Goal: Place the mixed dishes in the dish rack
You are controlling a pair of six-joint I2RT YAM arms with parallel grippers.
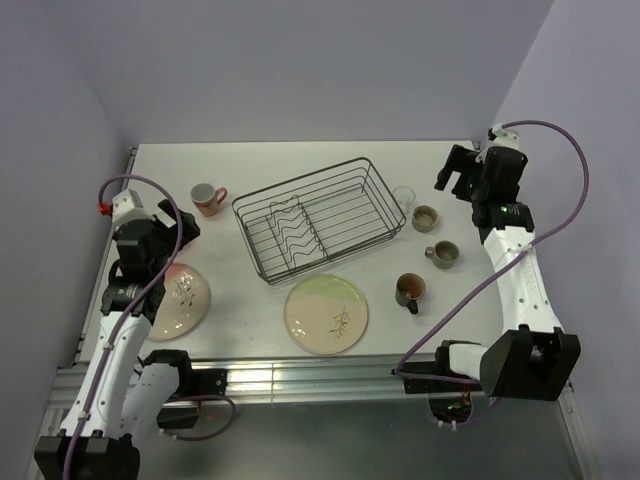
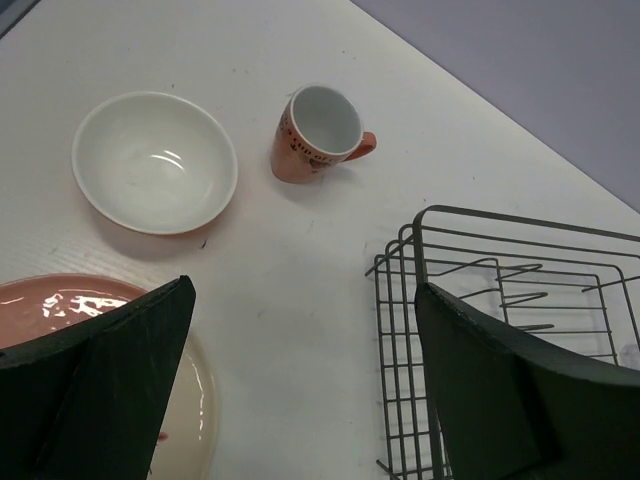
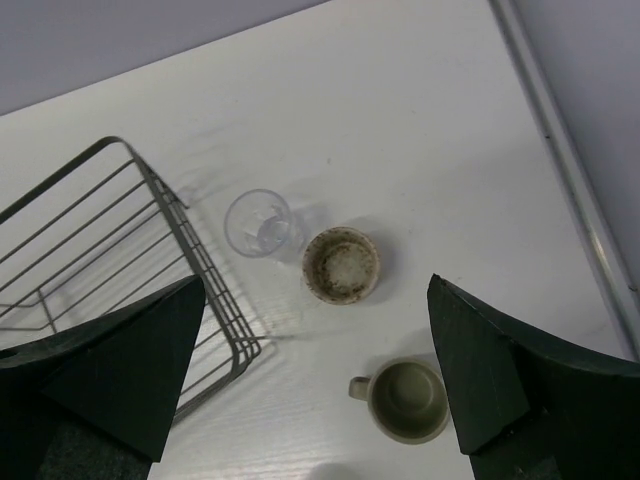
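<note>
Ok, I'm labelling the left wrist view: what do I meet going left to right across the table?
white bowl → pink mug → dish rack. The pink-tinted plate overlaps the bowl's span, so it is left out.

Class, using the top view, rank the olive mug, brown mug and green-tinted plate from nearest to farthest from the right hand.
From the right hand:
1. the olive mug, on the right side, closest.
2. the brown mug, further toward the near edge.
3. the green-tinted plate, near-edge centre.
</note>
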